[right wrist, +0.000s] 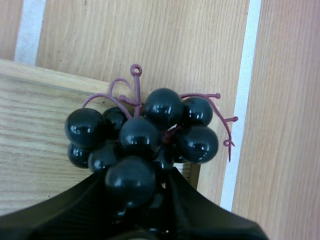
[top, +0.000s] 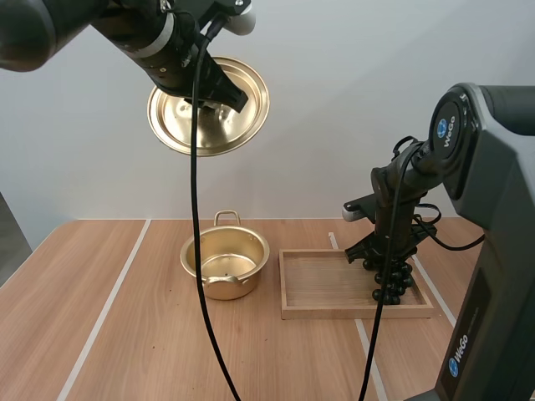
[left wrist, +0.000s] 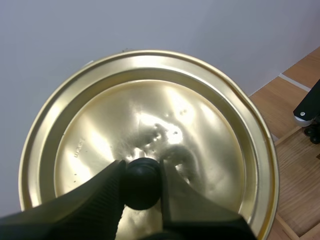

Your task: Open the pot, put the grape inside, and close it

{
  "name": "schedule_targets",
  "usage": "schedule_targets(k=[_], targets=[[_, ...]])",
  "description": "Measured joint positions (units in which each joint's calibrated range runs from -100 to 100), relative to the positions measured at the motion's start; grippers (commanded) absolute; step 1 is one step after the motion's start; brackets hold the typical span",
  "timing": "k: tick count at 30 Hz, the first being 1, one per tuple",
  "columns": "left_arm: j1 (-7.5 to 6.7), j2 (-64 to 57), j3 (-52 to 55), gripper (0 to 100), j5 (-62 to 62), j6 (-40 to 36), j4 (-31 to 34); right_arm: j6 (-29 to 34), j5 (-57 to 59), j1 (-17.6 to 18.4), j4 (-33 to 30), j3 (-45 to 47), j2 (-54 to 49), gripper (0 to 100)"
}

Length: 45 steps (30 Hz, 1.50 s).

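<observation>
My left gripper (top: pixel 219 90) holds the gold lid (top: pixel 209 107) high above the table, its fingers pinching the lid's black knob (left wrist: pixel 142 182). Below, the open gold pot (top: pixel 224 265) stands on the table with nothing visible inside. My right gripper (top: pixel 386 266) is shut on a bunch of dark grapes (top: pixel 393 280), which lies in the right end of the wooden tray (top: pixel 334 288). In the right wrist view the grapes (right wrist: pixel 142 140) and their purple stems sit between my fingertips over the tray's edge.
The tray lies just right of the pot. White stripes (top: pixel 109 305) run across the wooden table. The table's left half offers free room.
</observation>
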Motion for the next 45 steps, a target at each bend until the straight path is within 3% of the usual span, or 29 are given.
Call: schedule_targets(k=[15, 25, 34, 41, 45], targets=[[0.0, -6.4, 0.0, 0, 0.0, 0.0, 0.0, 0.0, -2.9, 0.0, 2.3, -0.1, -9.2, 0], [0.0, -12.0, -2.3, 0, -1.7, -0.1, 0.0, -1.0, 1.3, 0.0, 4.9, -7.3, -15.6, 0], [0.0, -14.8, -9.1, 0, -2.2, -1.5, 0.0, -13.0, 8.2, 0.0, 25.0, -14.9, -17.6, 0], [0.0, -15.5, -10.5, 0, -2.5, -1.7, 0.0, -16.2, 9.7, 0.3, 30.2, -16.8, -17.6, 0], [0.0, -15.9, -16.1, 0, -2.1, -1.7, 0.0, -19.1, 11.9, 4.6, 34.4, -19.6, -17.7, 0]])
